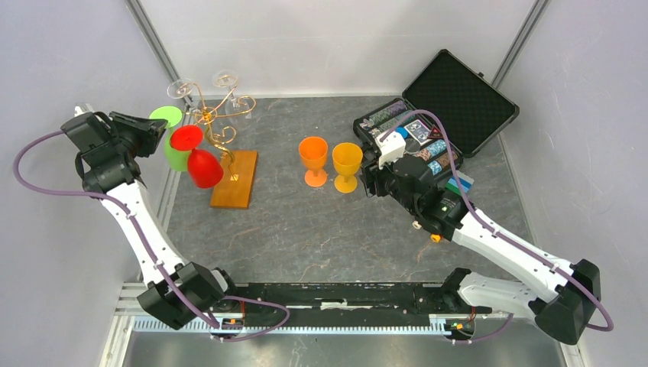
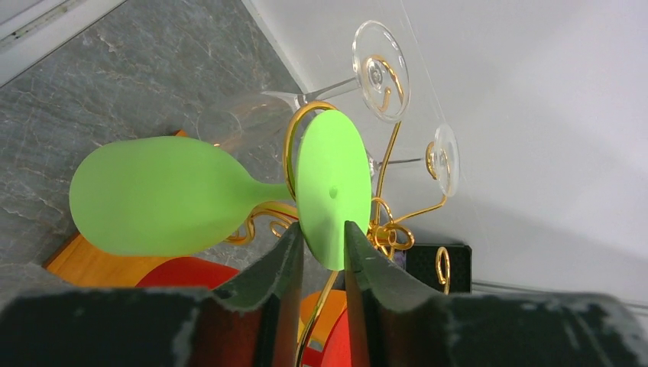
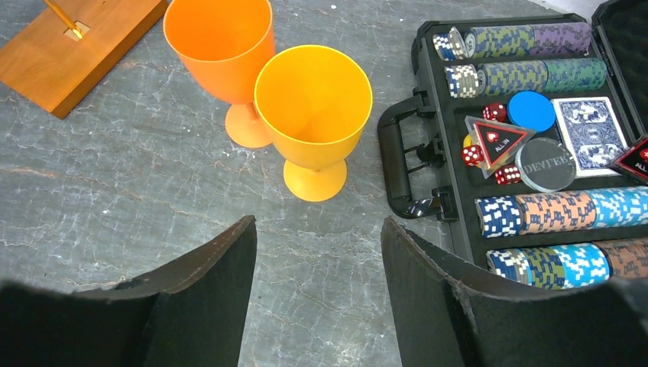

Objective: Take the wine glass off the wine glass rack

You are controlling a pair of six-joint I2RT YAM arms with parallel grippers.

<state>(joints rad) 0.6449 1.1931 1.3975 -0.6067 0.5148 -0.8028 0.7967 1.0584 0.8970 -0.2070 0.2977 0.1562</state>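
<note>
Top: green glass hangs by its foot on the rack, far left. Left gripper is at that foot, right gripper well apart. Left wrist: stem runs leftward from the jaws, which I read as closing on the foot's rim. Right wrist: jaws spread, holding nothing.
</note>
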